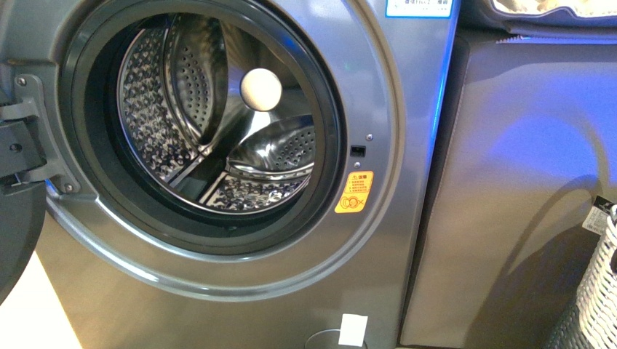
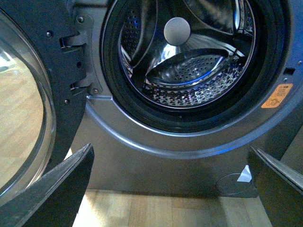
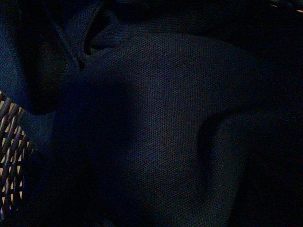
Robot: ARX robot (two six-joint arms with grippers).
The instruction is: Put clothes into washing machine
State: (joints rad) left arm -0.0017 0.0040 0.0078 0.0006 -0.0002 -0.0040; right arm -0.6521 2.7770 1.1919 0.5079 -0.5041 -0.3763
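The grey-silver washing machine fills the front view, its round porthole open and its dimpled steel drum holding no clothes. It also shows in the left wrist view. My left gripper is open and empty, low in front of the machine below the porthole, with one dark finger at each side. The dark navy clothes fill the dim right wrist view at very close range, wrinkled. My right gripper's fingers do not show there. Neither arm is in the front view.
The machine's door hangs open on its hinge at the left. A grey-beige cabinet stands right of the machine. A white wicker basket is at the far right; its weave shows beside the clothes. Wooden floor lies below.
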